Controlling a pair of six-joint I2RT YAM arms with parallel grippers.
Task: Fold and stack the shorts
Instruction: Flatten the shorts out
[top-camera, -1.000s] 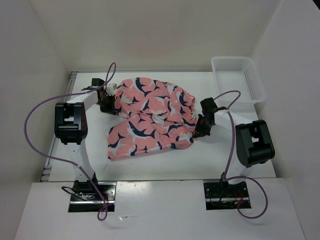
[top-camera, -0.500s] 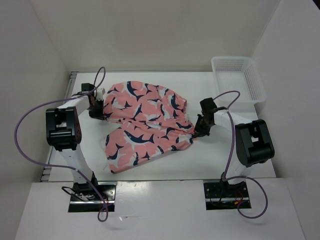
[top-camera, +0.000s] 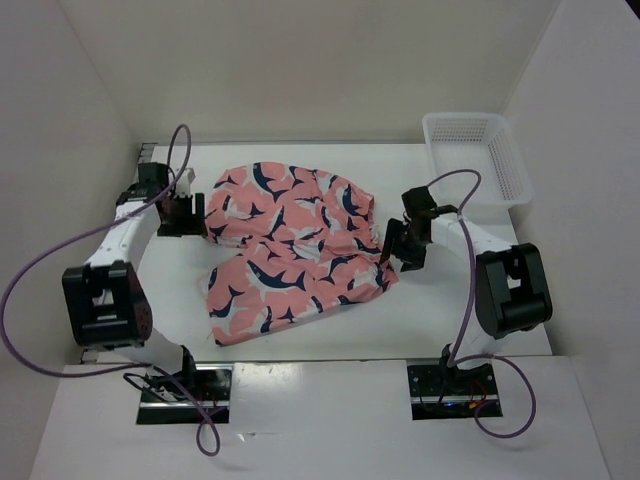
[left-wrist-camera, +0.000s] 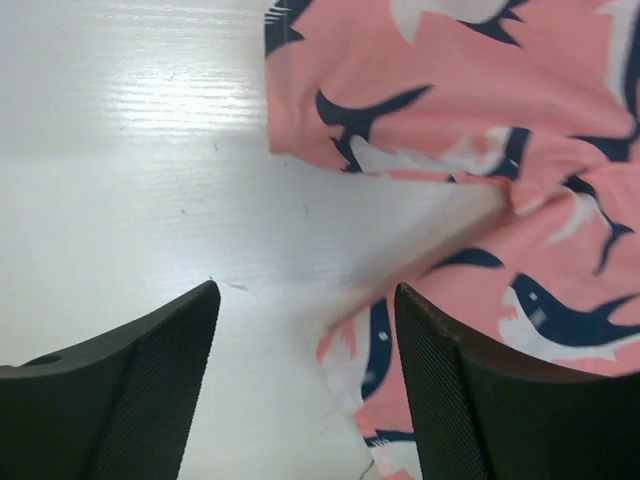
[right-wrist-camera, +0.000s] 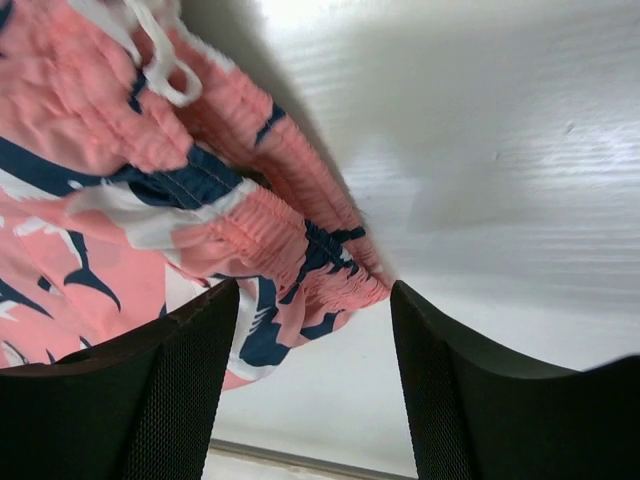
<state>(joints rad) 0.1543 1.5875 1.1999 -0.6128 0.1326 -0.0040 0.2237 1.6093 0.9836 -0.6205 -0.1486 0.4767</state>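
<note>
The coral-pink shorts (top-camera: 292, 250) with navy and white whale shapes lie spread on the white table, their two legs reaching left. My left gripper (top-camera: 196, 215) stands open just off the hem of the upper leg, holding nothing. From the left wrist, the shorts (left-wrist-camera: 520, 170) fill the right side between and beyond the black fingers (left-wrist-camera: 150, 380). My right gripper (top-camera: 392, 250) is open beside the waistband end. The right wrist view shows the gathered waistband (right-wrist-camera: 300, 250) lying loose between the spread fingers (right-wrist-camera: 470, 400) and the white drawstring beyond them at the upper left.
A white plastic mesh basket (top-camera: 476, 152) stands at the table's back right corner. White walls close in the table on the left, back and right. Purple cables loop from both arms.
Both grippers have opened and let go of the shorts. The left arm has swung outward to the left, drawing the upper leg flatter. The right gripper has backed slightly off the waistband.
</note>
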